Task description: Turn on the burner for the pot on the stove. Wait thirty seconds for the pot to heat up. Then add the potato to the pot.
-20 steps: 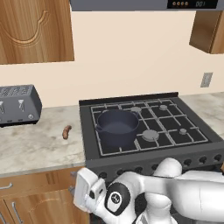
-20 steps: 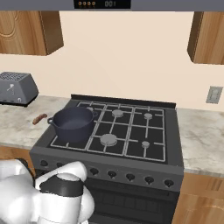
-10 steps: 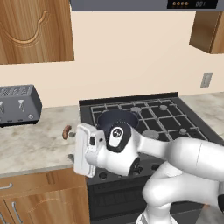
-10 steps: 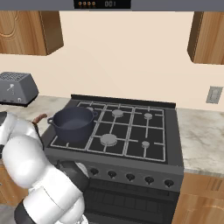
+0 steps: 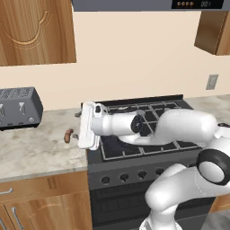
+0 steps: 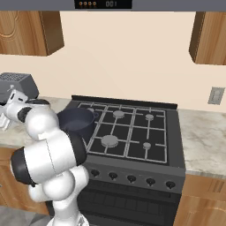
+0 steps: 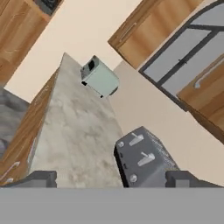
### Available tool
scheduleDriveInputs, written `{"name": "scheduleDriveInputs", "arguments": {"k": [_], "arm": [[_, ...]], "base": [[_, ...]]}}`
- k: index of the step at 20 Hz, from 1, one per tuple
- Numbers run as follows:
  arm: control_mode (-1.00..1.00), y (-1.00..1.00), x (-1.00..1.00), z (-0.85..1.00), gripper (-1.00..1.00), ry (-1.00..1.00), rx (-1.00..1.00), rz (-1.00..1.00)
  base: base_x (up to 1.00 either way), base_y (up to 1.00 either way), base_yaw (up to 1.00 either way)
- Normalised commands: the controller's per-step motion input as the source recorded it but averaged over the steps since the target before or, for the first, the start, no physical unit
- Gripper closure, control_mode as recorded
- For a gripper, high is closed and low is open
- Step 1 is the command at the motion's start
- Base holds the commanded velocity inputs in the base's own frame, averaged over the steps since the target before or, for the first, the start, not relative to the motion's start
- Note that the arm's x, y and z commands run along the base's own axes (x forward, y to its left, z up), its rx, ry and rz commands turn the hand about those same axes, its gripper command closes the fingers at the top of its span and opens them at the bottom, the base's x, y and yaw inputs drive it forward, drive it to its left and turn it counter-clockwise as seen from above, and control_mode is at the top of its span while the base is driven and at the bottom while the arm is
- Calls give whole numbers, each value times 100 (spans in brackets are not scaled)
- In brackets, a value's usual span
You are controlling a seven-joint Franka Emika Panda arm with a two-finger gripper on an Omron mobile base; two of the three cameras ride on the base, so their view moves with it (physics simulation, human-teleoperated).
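Note:
The black stove (image 5: 148, 108) (image 6: 128, 132) has grid grates and a row of front knobs. The dark blue-grey pot (image 6: 76, 122) stands on its front left burner, partly behind my arm; in the left base view the arm covers most of it. The small brown potato (image 5: 68, 135) lies on the marble counter just left of the stove. My gripper (image 5: 76, 125) reaches left across the stove's left edge, its fingers pointing at the counter just right of the potato and slightly above it. In the hand view my gripper (image 7: 111, 179) is open and holds nothing.
A grey toaster (image 5: 15, 108) (image 6: 20, 84) (image 7: 142, 159) stands on the counter (image 5: 36, 152) further left, against the wall. A pale box (image 7: 99, 78) sits at the counter's far end in the hand view. Wooden cabinets hang above, and drawers run below the counter.
My arm has swung up from low in front of the stove and out to the left, bringing the hand over the counter beside the potato. The jaws have stayed open.

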Motion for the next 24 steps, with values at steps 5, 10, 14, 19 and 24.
{"name": "scheduleDriveInputs", "arguments": {"k": [5, 10, 14, 19, 24], "arm": [[-100, 3, 19, 77, -100, 62, 0, -42], [-100, 0, 0, 100, -100, 47, -4, -48], [-100, 0, 5, 100, -100, 46, -14, -41], [-100, 2, 16, 100, -100, 50, -20, -34], [-100, 3, 20, 100, -100, 47, -22, -29]], "base": [[0, 0, 0], [0, 0, 0], [0, 0, 0], [0, 0, 0], [0, 0, 0]]}}
